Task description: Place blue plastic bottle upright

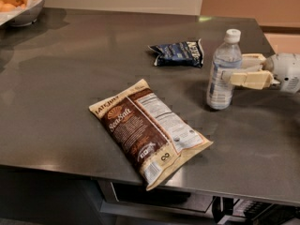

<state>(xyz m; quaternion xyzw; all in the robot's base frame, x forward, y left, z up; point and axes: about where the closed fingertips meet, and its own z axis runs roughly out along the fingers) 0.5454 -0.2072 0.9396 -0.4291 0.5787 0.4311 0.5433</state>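
Toward the right of the dark worktop (pixel 56 102), the blue plastic bottle (pixel 220 81) stands upright, cap on top. The gripper (pixel 236 69) reaches in from the right at label height, against the bottle's side. Its jaws clasp it. A good finish would be a gentle release, then a straight, level pull-back rightward. A dark snack packet (pixel 180 53) lies behind and a chip bag (pixel 145 128) to the left. The right side is open.
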